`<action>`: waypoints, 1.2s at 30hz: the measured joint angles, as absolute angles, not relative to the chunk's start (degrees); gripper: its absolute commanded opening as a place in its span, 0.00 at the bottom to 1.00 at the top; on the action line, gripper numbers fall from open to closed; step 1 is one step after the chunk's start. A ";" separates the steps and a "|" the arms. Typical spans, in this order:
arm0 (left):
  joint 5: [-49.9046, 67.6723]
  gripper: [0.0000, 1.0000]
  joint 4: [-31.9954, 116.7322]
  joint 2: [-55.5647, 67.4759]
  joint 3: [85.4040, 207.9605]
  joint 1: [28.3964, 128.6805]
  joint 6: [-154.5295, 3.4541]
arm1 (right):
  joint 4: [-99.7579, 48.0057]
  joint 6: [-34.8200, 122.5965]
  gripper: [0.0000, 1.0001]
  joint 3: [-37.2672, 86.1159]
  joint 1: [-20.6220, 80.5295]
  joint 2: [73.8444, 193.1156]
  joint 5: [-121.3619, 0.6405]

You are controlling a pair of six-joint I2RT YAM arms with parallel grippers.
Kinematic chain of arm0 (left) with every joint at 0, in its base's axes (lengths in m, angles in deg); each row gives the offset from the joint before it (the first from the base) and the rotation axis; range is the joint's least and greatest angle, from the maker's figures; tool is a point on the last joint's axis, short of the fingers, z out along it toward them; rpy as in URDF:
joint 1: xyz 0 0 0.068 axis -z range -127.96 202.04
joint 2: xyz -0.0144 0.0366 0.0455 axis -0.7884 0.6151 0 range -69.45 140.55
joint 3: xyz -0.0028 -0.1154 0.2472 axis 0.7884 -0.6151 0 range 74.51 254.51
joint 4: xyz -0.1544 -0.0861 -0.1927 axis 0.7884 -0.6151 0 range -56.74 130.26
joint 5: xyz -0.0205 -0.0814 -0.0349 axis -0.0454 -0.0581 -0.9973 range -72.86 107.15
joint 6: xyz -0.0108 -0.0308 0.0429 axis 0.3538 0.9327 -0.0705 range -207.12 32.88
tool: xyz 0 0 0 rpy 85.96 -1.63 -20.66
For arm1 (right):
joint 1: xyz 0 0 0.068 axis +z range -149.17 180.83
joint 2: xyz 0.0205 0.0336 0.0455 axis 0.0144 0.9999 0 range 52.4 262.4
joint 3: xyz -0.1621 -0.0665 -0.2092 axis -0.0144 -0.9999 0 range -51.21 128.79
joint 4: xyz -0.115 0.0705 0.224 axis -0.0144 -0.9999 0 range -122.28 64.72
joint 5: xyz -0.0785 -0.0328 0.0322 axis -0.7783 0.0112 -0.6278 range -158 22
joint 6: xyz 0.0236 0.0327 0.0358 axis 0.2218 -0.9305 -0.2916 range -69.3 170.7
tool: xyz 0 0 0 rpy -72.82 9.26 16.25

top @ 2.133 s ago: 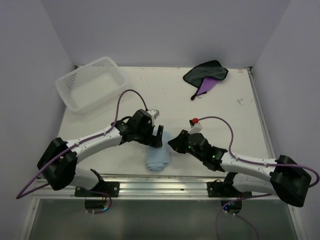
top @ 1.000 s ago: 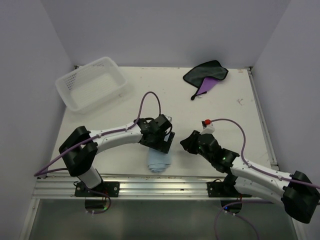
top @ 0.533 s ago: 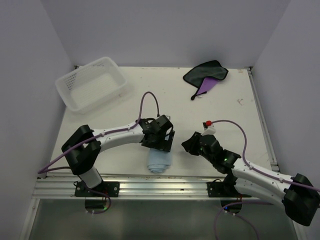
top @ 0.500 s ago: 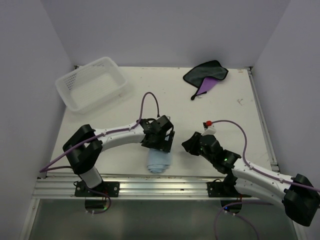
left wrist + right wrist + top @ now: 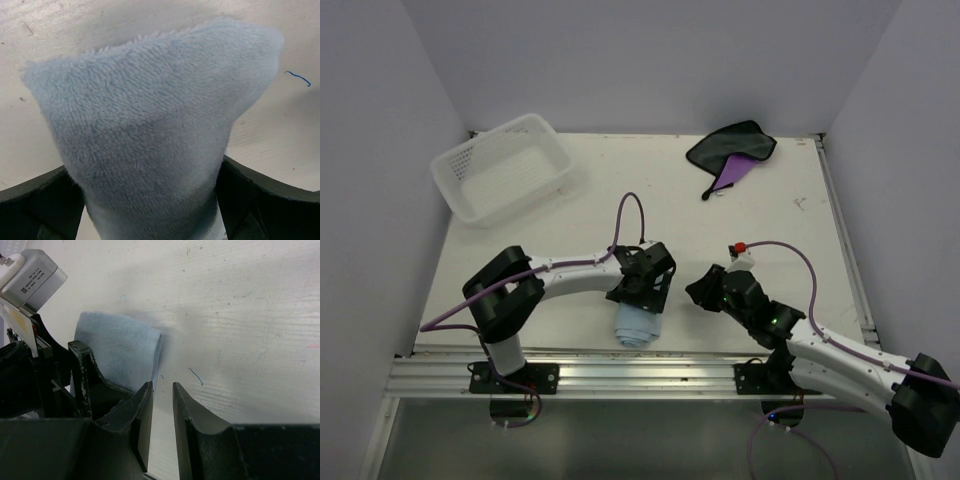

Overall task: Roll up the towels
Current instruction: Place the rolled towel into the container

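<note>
A light blue towel (image 5: 639, 324) lies bunched in a loose roll near the table's front edge. My left gripper (image 5: 646, 290) is open and pressed down over its far end, one finger on each side. In the left wrist view the fuzzy blue towel (image 5: 150, 110) fills the space between the left gripper's (image 5: 150, 205) dark fingers. My right gripper (image 5: 701, 291) hovers just right of it, jaws a narrow gap apart and holding nothing. The right wrist view shows the right gripper (image 5: 162, 390) beside the blue towel's (image 5: 117, 347) edge. The purple and dark grey towel (image 5: 732, 152) lies crumpled at the back right.
A white lattice basket (image 5: 485, 136) stands at the back left. The left gripper's finger (image 5: 82, 370) and its wrist camera (image 5: 32, 277) crowd the left of the right wrist view. A metal rail (image 5: 650, 370) runs along the table's near edge.
The left arm has folded inward and its gripper has sunk a little toward the near edge, onto the blue towel. The right gripper has shifted to the right. The right gripper has opened slightly; the left gripper's opening has not changed.
</note>
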State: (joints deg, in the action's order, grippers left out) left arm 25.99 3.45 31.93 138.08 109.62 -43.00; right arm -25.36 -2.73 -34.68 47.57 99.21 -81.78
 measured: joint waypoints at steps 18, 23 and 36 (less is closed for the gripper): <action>29.99 0.81 1.94 31.93 138.08 111.87 -42.72 | -27.46 -2.35 0.27 -34.81 47.31 97.74 -81.78; 29.96 0.79 2.05 31.89 138.06 112.13 -43.20 | -27.52 -2.27 0.27 -34.81 47.28 97.74 -81.78; 27.21 0.66 5.04 26.16 134.81 112.11 -45.75 | -28.55 -1.90 0.27 -34.76 47.26 98.03 -81.80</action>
State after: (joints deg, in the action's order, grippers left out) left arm 27.21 5.04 26.16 134.81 112.11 -45.75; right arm -28.55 -1.90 -34.76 47.26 98.03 -81.80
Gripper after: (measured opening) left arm 0.670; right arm 0.270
